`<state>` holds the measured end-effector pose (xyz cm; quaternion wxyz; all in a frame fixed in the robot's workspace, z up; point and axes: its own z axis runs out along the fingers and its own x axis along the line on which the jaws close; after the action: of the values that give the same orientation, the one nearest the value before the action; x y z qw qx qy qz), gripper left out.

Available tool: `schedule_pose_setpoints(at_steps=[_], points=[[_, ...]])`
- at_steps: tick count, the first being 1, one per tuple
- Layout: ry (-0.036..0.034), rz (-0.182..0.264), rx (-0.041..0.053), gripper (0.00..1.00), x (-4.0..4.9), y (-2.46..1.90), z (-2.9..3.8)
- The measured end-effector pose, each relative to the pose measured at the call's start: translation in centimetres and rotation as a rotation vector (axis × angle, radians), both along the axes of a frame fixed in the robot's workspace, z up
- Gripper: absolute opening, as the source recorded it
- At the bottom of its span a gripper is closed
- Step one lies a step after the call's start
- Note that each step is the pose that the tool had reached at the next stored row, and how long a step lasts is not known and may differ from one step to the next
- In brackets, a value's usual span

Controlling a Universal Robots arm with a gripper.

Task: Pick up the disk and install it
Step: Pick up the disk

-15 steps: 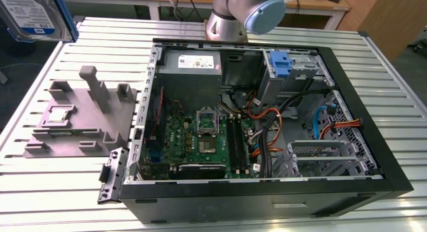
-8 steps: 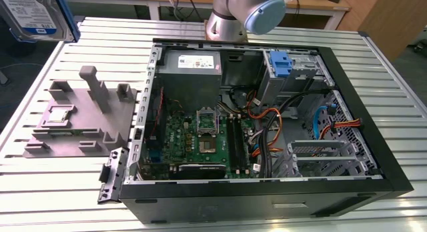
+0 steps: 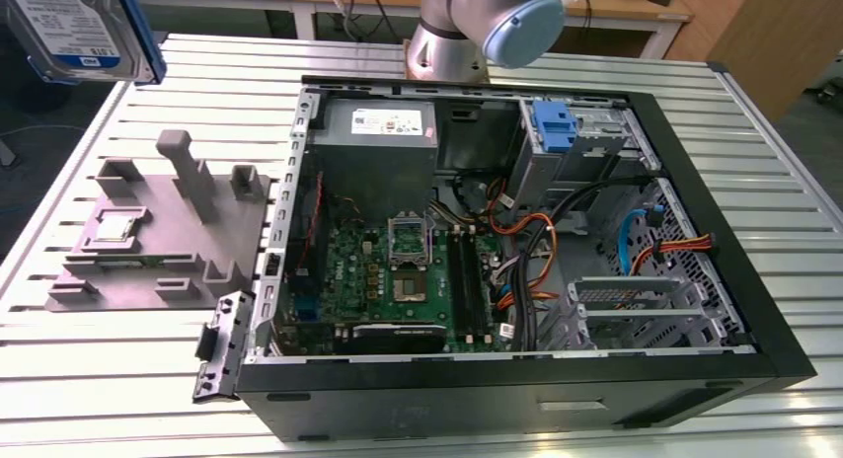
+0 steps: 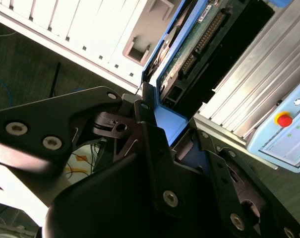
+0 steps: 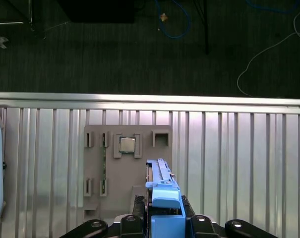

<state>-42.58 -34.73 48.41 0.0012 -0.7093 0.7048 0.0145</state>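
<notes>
Blue-railed disk, white-and-blue label, clamped in gripper — above table

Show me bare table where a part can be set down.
Bare table slats lie between the grey fixture and the near edge, and between it and the far edge. Inside the computer case, cables and boards crowd. The gripper holds the disk.

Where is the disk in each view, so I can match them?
Exterior view: the disk, label showing, in the picture's upper left corner.
First wrist view: the disk, edge-on, blue rail showing.
Second wrist view: the disk, circuit board showing.
Shared landmark: the slatted table.
</notes>
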Motion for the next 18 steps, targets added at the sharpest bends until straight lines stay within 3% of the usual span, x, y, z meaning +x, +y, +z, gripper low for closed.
schedule_pose_setpoints(at_steps=[18], points=[[-0.0001, 0.000, 0.0001, 0.36, 1.64, 0.00, 0.00]])
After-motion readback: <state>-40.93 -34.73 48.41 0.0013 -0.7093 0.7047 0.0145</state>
